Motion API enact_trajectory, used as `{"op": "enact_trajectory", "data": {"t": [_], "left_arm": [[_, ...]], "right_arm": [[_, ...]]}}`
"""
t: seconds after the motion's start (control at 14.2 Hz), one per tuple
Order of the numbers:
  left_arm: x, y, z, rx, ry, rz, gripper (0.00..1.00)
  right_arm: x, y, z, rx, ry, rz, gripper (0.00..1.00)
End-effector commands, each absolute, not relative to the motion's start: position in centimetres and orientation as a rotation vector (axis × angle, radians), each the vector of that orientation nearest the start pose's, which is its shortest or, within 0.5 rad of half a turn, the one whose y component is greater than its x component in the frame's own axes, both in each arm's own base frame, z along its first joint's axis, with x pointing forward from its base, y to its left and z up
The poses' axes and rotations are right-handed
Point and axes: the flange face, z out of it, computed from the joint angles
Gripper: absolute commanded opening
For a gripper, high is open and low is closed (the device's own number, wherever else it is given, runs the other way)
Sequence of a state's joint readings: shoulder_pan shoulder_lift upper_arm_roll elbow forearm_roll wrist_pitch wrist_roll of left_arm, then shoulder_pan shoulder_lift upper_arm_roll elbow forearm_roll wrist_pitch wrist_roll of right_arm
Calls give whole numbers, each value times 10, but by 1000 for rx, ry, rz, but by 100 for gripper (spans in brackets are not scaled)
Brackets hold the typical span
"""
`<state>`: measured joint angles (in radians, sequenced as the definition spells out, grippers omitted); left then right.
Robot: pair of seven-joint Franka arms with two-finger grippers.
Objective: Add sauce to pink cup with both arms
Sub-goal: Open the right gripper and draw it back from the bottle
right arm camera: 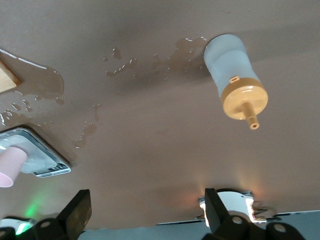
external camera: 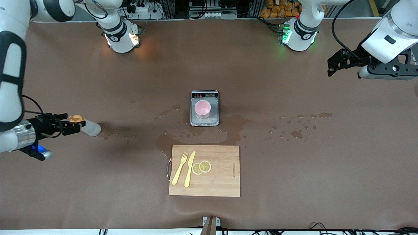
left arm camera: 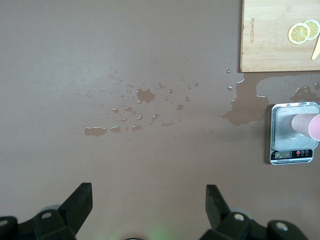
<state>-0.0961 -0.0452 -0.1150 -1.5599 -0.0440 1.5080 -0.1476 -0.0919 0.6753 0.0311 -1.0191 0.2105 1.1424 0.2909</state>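
Front view shows the pink cup (external camera: 202, 109) upright on a small scale (external camera: 204, 121) near the middle of the table (external camera: 294, 169), with a cutting board (external camera: 222, 182) nearer the camera edge carrying a fork (external camera: 180, 168), a knife (external camera: 189, 168) and lemon slices (external camera: 201, 167). Wet patches (external camera: 169, 140) lie around the scale. The sauce bottle (external camera: 87, 126) stands upright near the right arm's end of the table. The right hand (external camera: 70, 123) is above and clear of its tan cap, fingers apart, not gripping it. The left hand (external camera: 333, 67) waits, fingers apart, above the left arm's end.

The scene fits either a reach for the bottle or a release once it is set down; I cannot tell whether sauce is in the cup. If reaching, the hand must close squarely on the bottle without tipping it.
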Motion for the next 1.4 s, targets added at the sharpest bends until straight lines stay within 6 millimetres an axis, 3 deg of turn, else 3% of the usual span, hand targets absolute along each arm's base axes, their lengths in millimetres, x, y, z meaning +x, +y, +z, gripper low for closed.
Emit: {"op": "enact_trajectory", "data": {"t": [0.0,0.07,0.21,0.35,0.49,0.63,0.77,0.98,1.12,1.19,1.33], "left_arm": [[523,-117,652,-3185,115,8,100],[523,-117,652,-3185,115,8,100],[524,-116,652,-3185,112,8,100],[524,-116,652,-3185,112,8,100],[525,-114,650,-3185,107,13,100],[526,-112,650,-3186,100,13,100],[526,-110,650,-3186,95,13,100],[527,-109,649,-3186,93,15,100],[527,-109,649,-3186,93,13,100],[527,-109,649,-3186,93,15,100],[527,-109,649,-3186,93,13,100]], "right_arm": [[668,0,437,-2886,404,829,100],[668,10,444,-2922,387,804,100],[665,21,440,-2941,368,809,100],[653,16,448,-2954,341,709,100],[628,3,447,-2967,100,497,100],[595,7,441,-2997,83,334,100],[571,10,453,-3018,77,250,100],[565,9,483,-3045,61,182,100],[577,14,514,-3113,-6,120,100],[579,28,525,-3144,-56,111,100],[589,26,538,-3153,-57,65,100]]}}
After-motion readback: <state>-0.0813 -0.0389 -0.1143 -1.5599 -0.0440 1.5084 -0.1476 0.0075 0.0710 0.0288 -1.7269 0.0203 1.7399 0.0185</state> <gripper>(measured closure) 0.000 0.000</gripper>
